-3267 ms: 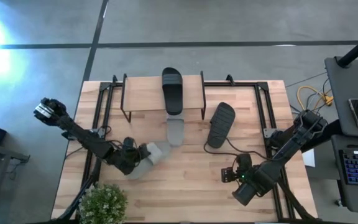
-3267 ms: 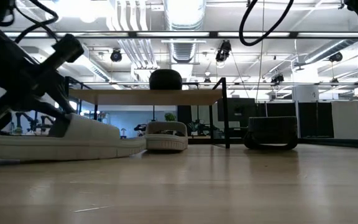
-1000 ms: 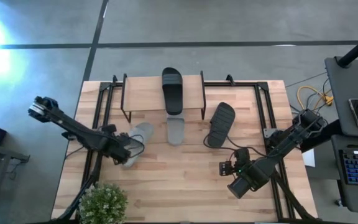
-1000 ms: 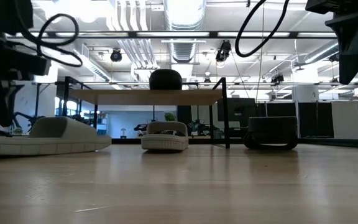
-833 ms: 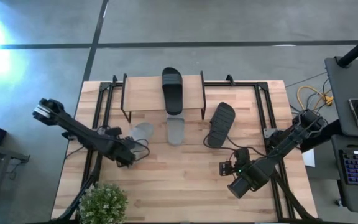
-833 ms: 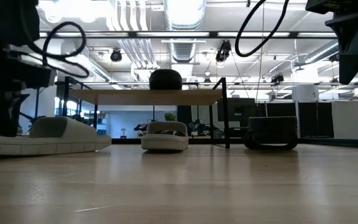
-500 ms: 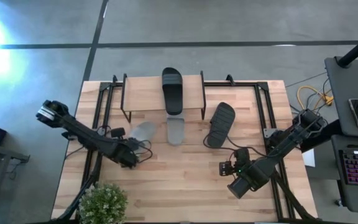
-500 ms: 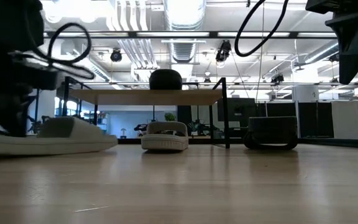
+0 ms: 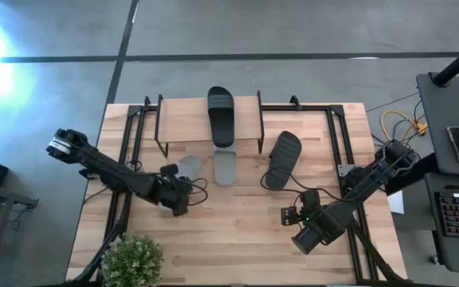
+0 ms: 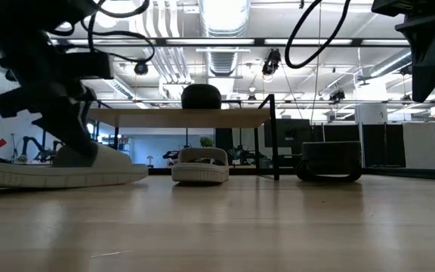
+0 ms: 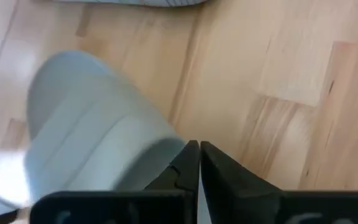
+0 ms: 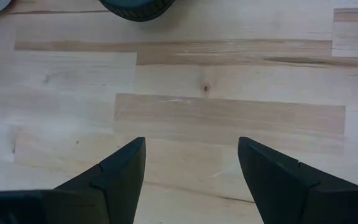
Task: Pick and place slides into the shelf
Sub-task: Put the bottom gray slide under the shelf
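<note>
Pressed tight together with nothing between them, the jaws of the left gripper (image 9: 183, 194) sat low over the tabletop (image 9: 237, 247), just beside the strap of a light grey slide (image 9: 186, 166) that lay on the wood in front of the left part of the shelf (image 9: 183, 119). From the left wrist camera the two dark fingers (image 11: 191, 167) met in a thin seam, and the grey slide's (image 11: 95, 134) rounded strap filled the space next to them, close against one finger though not gripped. At table height the left arm stood over that same slide (image 10: 59, 174), whose pale sole rested flat on the wood. Spread wide and empty, the jaws of the right gripper (image 9: 292, 217) waited over bare wood near the table's right front, well apart from any sandal; its own camera showed both fingers (image 12: 120, 171) far apart above the planks. One black slide (image 9: 221, 116) lay on the shelf's plank top, toe pointing away from the arms. A second light grey slide (image 9: 225, 167) lay on the tabletop just in front of the shelf, partly under its edge, and the other black slide (image 9: 282, 159) rested tilted to the right of it. A small green plant (image 9: 132, 259) stood at the table's front left corner.
</note>
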